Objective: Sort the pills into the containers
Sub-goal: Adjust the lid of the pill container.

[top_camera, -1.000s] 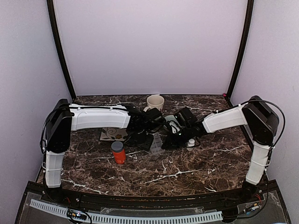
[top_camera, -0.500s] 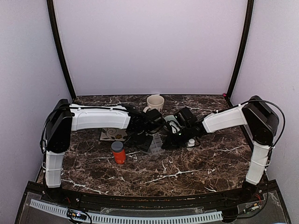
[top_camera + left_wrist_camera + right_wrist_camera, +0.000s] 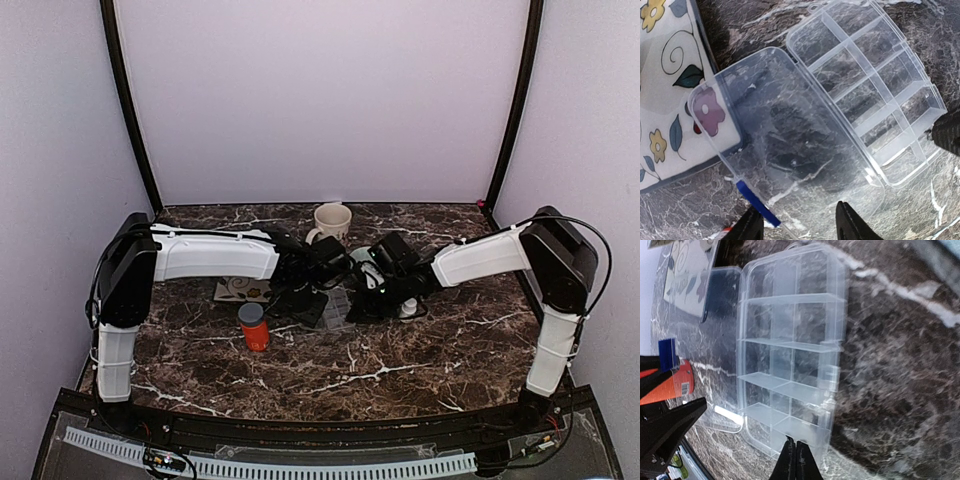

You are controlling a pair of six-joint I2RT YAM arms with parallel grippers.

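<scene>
The clear plastic pill box (image 3: 875, 95) lies open on the marble, and its containers (image 3: 790, 365) look empty. Its hinged lid (image 3: 780, 140) lies flat beside them, with a blue latch (image 3: 757, 202) on its free edge. My left gripper (image 3: 799, 225) is open, and its fingers (image 3: 850, 222) straddle the lid's near end. My right gripper (image 3: 795, 445) is shut, its tips against the end wall of the box. In the top view the box (image 3: 338, 308) sits between both grippers. No pills show in any view.
An orange grey-capped bottle (image 3: 253, 327) stands left of the box. A flower-patterned card (image 3: 665, 100) lies under the lid's far corner. A cream mug (image 3: 332, 218) stands behind, and a small white object (image 3: 408, 308) sits right of the right gripper.
The left gripper's fingers have drawn somewhat closer together. The right gripper has shifted slightly left towards the box.
</scene>
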